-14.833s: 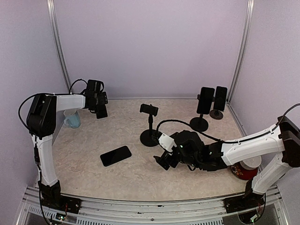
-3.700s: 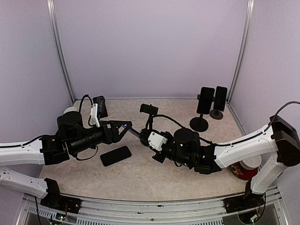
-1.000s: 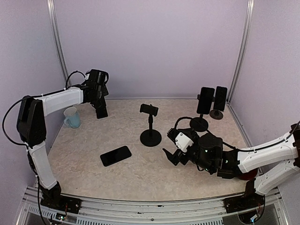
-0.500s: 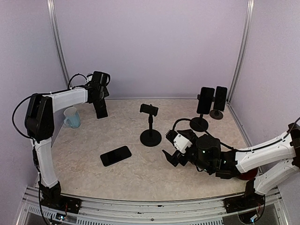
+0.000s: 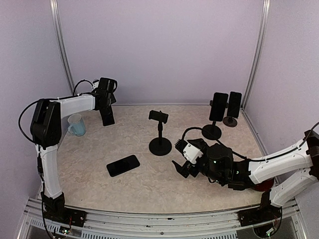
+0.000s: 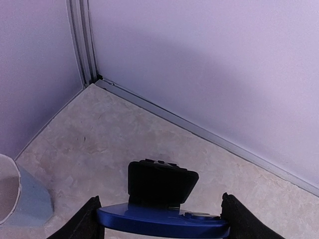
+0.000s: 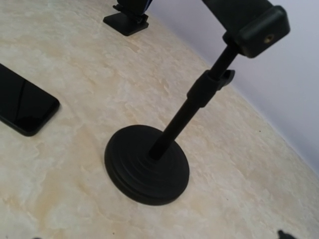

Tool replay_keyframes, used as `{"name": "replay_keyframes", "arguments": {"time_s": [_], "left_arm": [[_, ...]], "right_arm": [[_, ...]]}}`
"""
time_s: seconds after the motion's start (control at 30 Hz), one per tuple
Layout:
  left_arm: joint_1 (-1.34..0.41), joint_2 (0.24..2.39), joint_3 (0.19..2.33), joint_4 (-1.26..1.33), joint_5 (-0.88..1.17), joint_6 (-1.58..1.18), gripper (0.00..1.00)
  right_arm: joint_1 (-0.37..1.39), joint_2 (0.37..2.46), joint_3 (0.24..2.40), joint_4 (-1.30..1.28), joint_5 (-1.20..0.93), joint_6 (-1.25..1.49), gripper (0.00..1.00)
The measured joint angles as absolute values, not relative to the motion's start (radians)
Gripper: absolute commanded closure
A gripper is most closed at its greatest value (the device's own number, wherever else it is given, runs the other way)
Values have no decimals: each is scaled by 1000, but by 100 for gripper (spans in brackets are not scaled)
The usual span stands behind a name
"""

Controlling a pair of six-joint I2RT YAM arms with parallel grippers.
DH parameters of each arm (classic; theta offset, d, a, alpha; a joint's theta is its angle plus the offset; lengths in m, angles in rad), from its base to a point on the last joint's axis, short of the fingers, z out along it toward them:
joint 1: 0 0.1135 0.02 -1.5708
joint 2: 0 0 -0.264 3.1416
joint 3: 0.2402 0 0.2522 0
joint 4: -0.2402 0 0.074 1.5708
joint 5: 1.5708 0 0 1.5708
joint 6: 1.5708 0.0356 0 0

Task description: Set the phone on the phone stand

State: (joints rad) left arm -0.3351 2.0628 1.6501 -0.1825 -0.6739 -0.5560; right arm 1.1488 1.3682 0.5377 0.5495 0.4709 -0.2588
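My left gripper (image 5: 106, 106) is at the back left and shut on a blue phone (image 6: 162, 222), seen edge-on between both fingers. It holds the phone just above a small black stand (image 6: 160, 182) on the table. A black phone (image 5: 123, 165) lies flat on the table at the front left and also shows in the right wrist view (image 7: 22, 107). A black phone stand with a round base (image 5: 160, 146) and an empty clamp (image 7: 259, 25) stands mid-table. My right gripper (image 5: 180, 168) is open and empty, low over the table just right of that base (image 7: 147, 164).
A light blue mug (image 5: 76, 125) stands at the left wall. Two stands with phones (image 5: 218, 107) (image 5: 233, 104) stand at the back right. A red and white object (image 5: 259, 181) lies under my right arm. Walls close in the back and both sides.
My right gripper has slid slightly left toward the round base. My left gripper has shifted a little over the small stand with the phone still in it.
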Motion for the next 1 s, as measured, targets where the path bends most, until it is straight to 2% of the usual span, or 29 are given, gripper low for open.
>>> {"name": "replay_keyframes", "arguments": {"time_s": [1.0], "left_arm": [[-332,2123,1704,-185,-666,-545,64]], "right_arm": [[1149,1391,538,552,464,-259,0]]}}
